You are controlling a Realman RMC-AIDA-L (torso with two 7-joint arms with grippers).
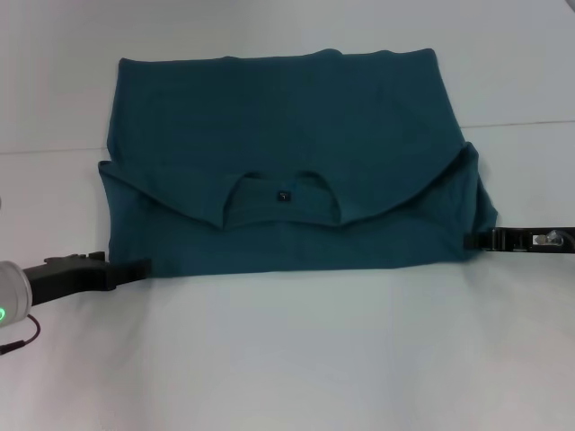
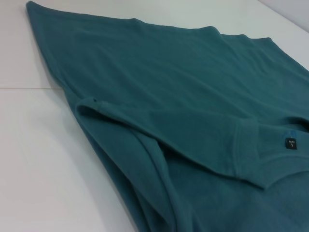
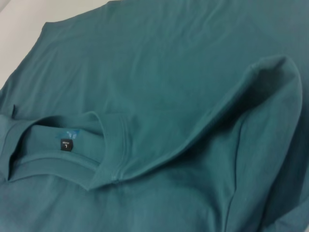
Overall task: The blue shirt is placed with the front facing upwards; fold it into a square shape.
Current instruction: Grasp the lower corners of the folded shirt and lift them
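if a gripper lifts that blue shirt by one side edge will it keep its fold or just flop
Probably flop: the blue shirt is soft knit, its folded edges lying rounded and creased. The layers look loose, so they would likely slide apart. It seems light, and apt to drag rather than slip on the table.

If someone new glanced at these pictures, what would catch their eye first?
The blue shirt fills the middle of the white table, its collar end folded over with the small dark label showing. The left claw and right claw sit low at its near corners.
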